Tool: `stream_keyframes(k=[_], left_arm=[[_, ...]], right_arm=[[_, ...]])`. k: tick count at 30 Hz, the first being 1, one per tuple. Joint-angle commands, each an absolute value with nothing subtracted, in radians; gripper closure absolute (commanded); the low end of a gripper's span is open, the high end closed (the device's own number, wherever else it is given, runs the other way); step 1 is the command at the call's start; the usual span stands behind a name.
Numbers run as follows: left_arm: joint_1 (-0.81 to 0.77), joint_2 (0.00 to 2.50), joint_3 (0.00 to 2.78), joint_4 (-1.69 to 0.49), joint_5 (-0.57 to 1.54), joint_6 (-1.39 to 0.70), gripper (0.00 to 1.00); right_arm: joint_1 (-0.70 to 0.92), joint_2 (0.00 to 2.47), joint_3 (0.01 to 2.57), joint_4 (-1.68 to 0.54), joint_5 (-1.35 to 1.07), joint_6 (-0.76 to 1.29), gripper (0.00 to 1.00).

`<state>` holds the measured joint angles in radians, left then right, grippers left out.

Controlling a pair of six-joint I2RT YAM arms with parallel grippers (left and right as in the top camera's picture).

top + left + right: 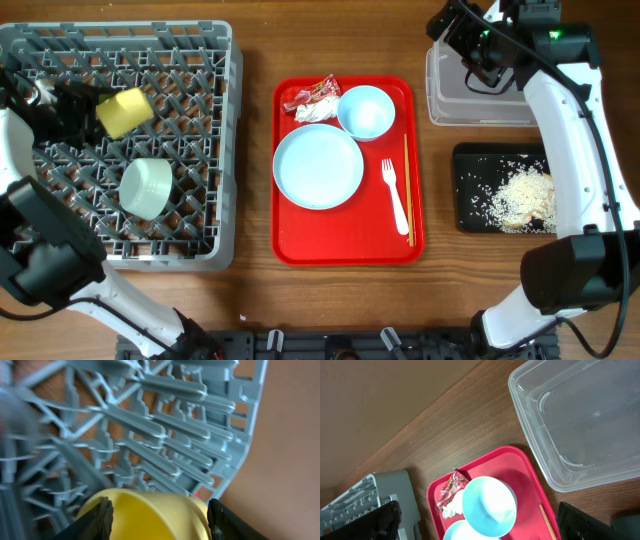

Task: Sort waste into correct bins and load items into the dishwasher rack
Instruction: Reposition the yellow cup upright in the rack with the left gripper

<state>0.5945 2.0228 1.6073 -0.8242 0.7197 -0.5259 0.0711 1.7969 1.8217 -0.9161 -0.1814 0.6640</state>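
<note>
Two YAM arms work at a wooden worktop [255,150]; places are given relative to the red serving tray [345,248] at its centre. Left of the tray sits the grey dishwasher rack [190,130], with one pale-blue bowl [147,187] lying among its pegs. The left gripper [159,519] is around the yellow cup [124,111] over the rack's far half, jaws part-open and opening, and the cup tipped on its side; whether the cup touches the pegs cannot be told. On the tray, the round pale-blue plate [318,167] fills the left half. The second pale-blue bowl [366,111] stands in the far right part, just beside the plate. The white plastic fork [396,192] lies right of the plate, tines toward the far edge, and a thin wooden stick [408,190] lies along the tray's right rim. The crinkled red snack wrapper [312,95] and crumpled white napkin [318,113] rest together in the tray's far left corner, just beside that bowl. Right of the tray, the clear plastic tub [460,105] lies at the far side and the black tray [470,190] nearer, the latter holding white rice-like scraps [520,195]. The right gripper [477,512] hangs above the tub's left end, jaws spread wide with nothing between them.
</note>
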Motion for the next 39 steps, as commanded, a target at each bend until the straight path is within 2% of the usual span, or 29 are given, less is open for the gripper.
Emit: stream_keyframes(k=[1, 3, 4, 10, 13, 17, 19, 22, 28, 32, 39], left_arm=[[0.596, 1.950, 1.588, -0.835, 0.576, -0.475, 0.21], [0.596, 1.931, 1.588, -0.835, 0.574, -0.475, 0.03], [0.596, 1.929, 1.588, -0.835, 0.574, -0.475, 0.00], [0.599, 1.912, 1.592, -0.842, 0.570, -0.479, 0.01], [0.606, 1.882, 1.594, -0.847, 0.482, -0.511, 0.03], [0.613, 1.829, 1.597, -0.850, 0.390, -0.513, 0.13], [0.614, 1.763, 1.605, -0.854, 0.284, -0.513, 0.24], [0.610, 1.691, 1.605, -0.890, 0.267, -0.511, 0.96], [0.512, 1.704, 1.583, -0.966, 0.228, -0.467, 0.96], [0.464, 1.749, 1.576, -0.989, 0.127, -0.467, 0.96], [0.464, 1.845, 1.575, -0.965, 0.073, -0.478, 0.96]], right_arm=[[0.073, 1.809, 1.818, -0.914, -0.168, 0.658, 0.00], [0.073, 1.809, 1.818, -0.914, -0.168, 0.657, 0.00], [0.073, 1.809, 1.818, -0.914, -0.168, 0.658, 0.00], [0.073, 1.809, 1.818, -0.914, -0.168, 0.658, 0.00], [0.073, 1.809, 1.818, -0.914, -0.168, 0.658, 0.00], [0.073, 1.809, 1.818, -0.914, -0.168, 0.657, 0.01], [0.073, 1.809, 1.818, -0.914, -0.168, 0.658, 0.00], [0.073, 1.809, 1.818, -0.914, -0.168, 0.658, 0.00], [0.073, 1.809, 1.818, -0.914, -0.168, 0.658, 0.00], [0.073, 1.809, 1.818, -0.914, -0.168, 0.657, 0.00], [0.073, 1.809, 1.818, -0.914, -0.168, 0.658, 0.00]])
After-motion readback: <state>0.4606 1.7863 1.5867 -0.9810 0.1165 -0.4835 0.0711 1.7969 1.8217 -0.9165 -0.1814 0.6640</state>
